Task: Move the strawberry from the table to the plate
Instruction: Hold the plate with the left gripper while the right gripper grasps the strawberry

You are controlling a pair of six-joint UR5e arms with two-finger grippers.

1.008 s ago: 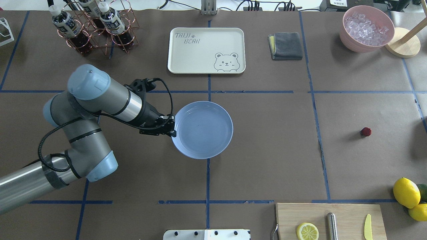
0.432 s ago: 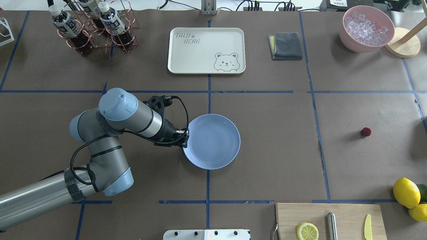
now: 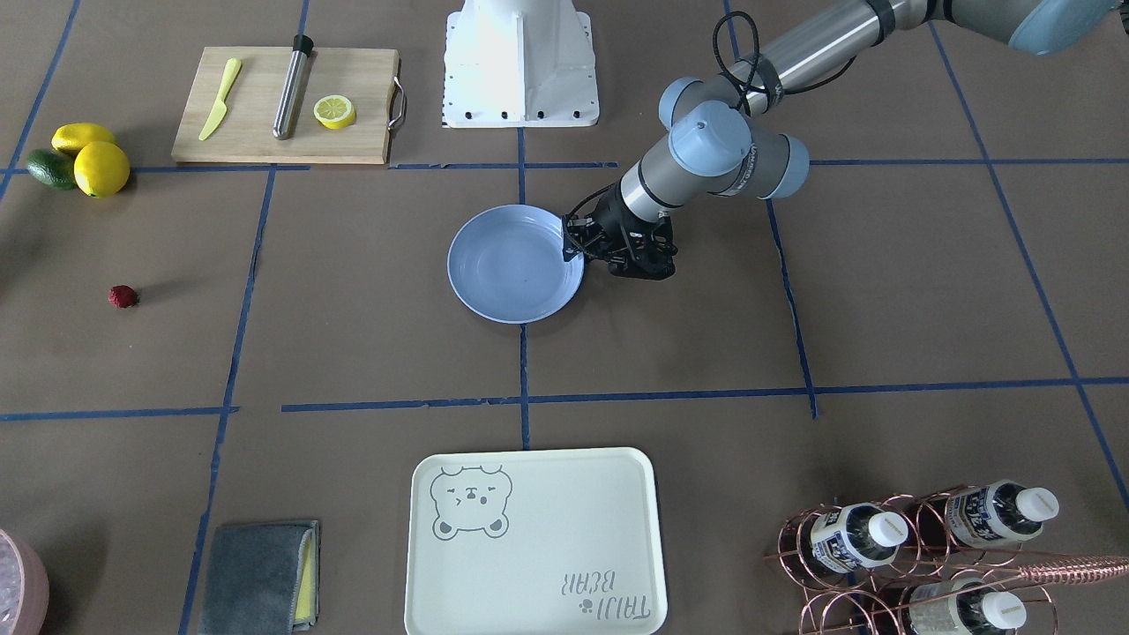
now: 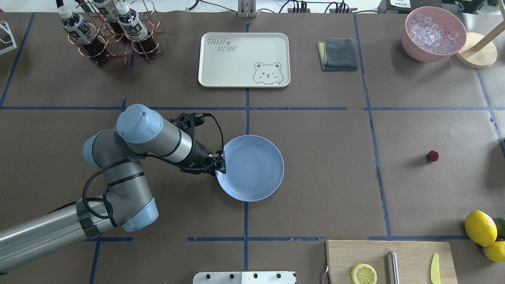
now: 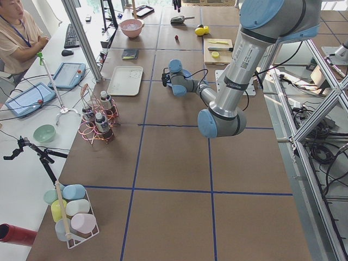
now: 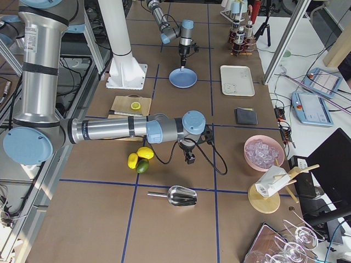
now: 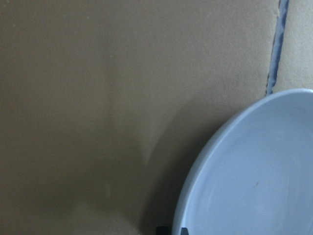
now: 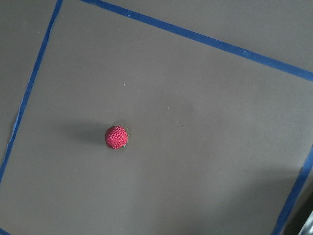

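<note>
The light-blue plate (image 4: 252, 169) lies flat on the table (image 4: 323, 189) near its middle. My left gripper (image 4: 221, 163) is at the plate's left rim, its jaws astride the rim and a little apart; the left wrist view shows the plate (image 7: 254, 176) close up. Far to the right lies the small dark-red strawberry (image 4: 432, 156), alone on the paper. It also shows in the right wrist view as the strawberry (image 8: 116, 137), with no fingers in sight. My right gripper (image 6: 190, 160) shows in the exterior left and right views, hanging over that area; I cannot tell whether it is open or shut.
A cream bear tray (image 4: 244, 59), a grey cloth (image 4: 337, 54) and a pink bowl of ice (image 4: 433, 33) line the far side. A bottle rack (image 4: 112, 31) is far left. Lemons (image 4: 480, 228) and a cutting board (image 4: 388, 260) sit near right.
My left arm carried the plate to the right and nearer, and lowered it onto the table. In the last half second the finger inside the rim shifted slightly inward while the plate stayed put.
</note>
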